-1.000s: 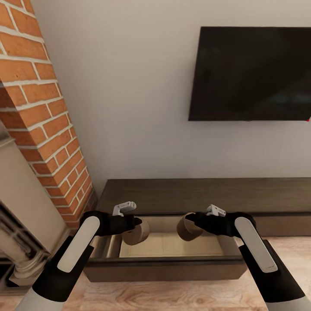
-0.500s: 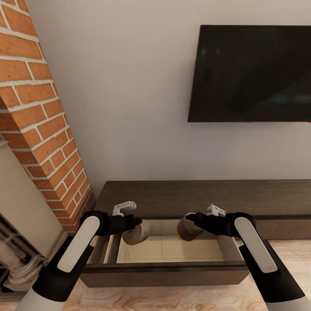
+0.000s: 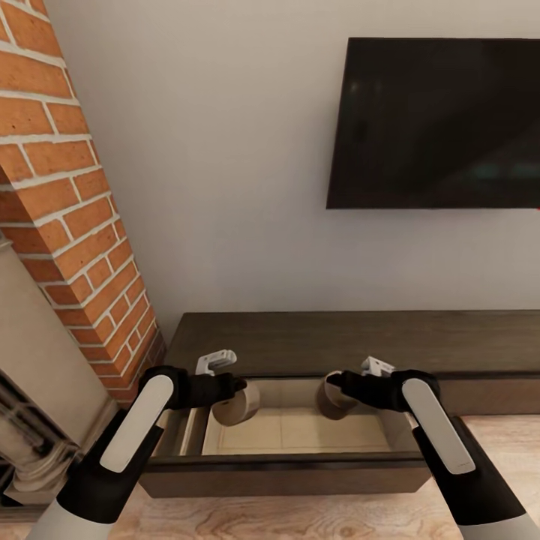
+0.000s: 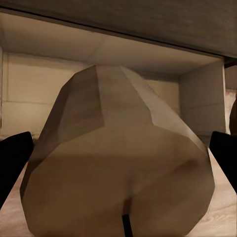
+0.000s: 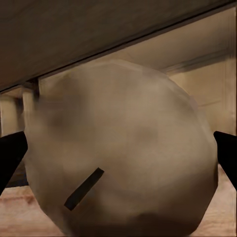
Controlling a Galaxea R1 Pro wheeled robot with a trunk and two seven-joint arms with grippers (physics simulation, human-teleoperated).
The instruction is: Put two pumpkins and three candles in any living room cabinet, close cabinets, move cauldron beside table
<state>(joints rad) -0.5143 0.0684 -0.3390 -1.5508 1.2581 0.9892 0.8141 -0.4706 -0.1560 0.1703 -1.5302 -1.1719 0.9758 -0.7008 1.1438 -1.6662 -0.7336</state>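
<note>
From the head camera, the dark cabinet point(image 3: 352, 341) runs along the wall under a black television point(image 3: 435, 124), with a brick column point(image 3: 67, 225) at ten o'clock. Its drawer point(image 3: 292, 469) stands pulled out, pale inside. The left gripper point(image 3: 236, 390) holds the left candle point(image 3: 238, 405) over the drawer's ten o'clock part, the candle hanging just at five o'clock of the claw. The right gripper point(image 3: 337, 382) holds the right candle point(image 3: 332, 397) over the drawer's middle, the candle at the claw's seven o'clock. The two candles are near each other but apart.

In the left wrist camera, the left candle point(image 4: 118, 163) sits squarely between the two black fingers point(image 4: 14, 160), wick end toward the lens, the claw spread wide around its sides; the drawer's pale walls lie beyond at twelve o'clock.

In the right wrist camera, the right candle point(image 5: 123, 153) sits between dark fingers point(image 5: 11, 153) at three and nine o'clock, clamped, with the cabinet's edge at twelve.
</note>
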